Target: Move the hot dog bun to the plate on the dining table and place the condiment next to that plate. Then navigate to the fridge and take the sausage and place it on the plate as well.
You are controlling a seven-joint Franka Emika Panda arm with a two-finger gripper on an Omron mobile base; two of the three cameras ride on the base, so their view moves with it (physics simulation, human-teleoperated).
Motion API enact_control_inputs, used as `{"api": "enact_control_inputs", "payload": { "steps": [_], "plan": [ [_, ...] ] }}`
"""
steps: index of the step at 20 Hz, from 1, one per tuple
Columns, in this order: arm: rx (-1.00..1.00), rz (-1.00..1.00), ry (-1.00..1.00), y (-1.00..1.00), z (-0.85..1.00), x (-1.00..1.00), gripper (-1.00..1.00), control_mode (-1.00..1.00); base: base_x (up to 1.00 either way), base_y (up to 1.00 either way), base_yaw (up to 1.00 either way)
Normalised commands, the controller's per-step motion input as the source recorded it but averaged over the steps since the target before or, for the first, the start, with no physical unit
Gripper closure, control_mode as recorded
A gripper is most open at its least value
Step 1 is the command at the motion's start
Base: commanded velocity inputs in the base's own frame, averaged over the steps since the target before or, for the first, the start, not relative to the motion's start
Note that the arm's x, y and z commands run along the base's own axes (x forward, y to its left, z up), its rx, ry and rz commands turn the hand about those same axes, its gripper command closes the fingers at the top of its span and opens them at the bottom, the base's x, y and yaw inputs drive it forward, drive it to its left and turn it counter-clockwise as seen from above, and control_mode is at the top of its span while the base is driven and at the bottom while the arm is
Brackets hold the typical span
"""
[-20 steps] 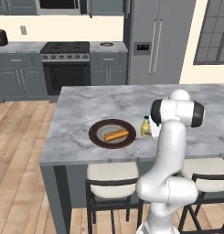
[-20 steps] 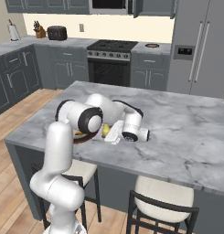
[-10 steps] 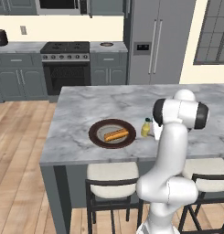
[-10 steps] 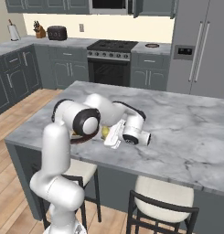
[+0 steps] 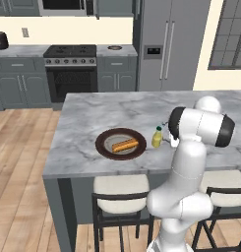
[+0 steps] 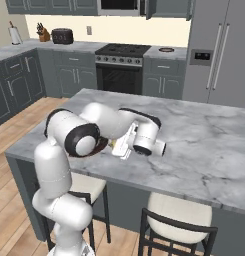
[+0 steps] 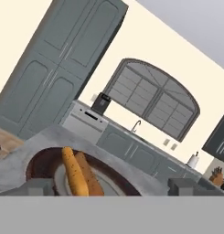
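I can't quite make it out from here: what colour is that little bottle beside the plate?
Yellow. The condiment bottle shows best in the left base view, standing just right of the dark plate.

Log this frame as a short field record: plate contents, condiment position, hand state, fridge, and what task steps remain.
plate: dark round plate on the grey marble dining table
bun: golden hot dog bun lying on the plate
condiment: yellow condiment bottle upright, beside the plate, off its rim
hand: hand open, holding nothing
fridge: grey double-door fridge shut, across the room
remaining: sausage not yet on plate
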Motion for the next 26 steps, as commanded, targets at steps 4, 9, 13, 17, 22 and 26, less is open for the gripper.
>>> {"api": "enact_control_inputs", "payload": {
  "steps": [4, 9, 13, 17, 22, 26],
  "plan": [
    [0.00, 0.00, -0.16, 0.00, 0.68, -0.21, -1.00, -1.00, 0.00, 0.00, 0.00],
    [0.00, 0.00, -0.14, 0.08, 0.75, -0.41, -1.00, -1.00, 0.00, 0.00, 0.00],
    [0.00, -0.02, -0.01, 0.18, 0.90, -0.39, -1.00, -1.00, 0.00, 0.00, 0.00],
    [0.00, -0.03, 0.00, 0.20, 0.95, -0.33, -1.00, -1.00, 0.00, 0.00, 0.00],
    [0.00, -0.01, 0.11, 0.34, 0.74, -0.30, -1.00, -1.00, 0.00, 0.00, 0.00],
    [0.00, -0.02, 0.30, 0.42, 0.50, -0.20, -1.00, -1.00, 0.00, 0.00, 0.00]
  ]
}}
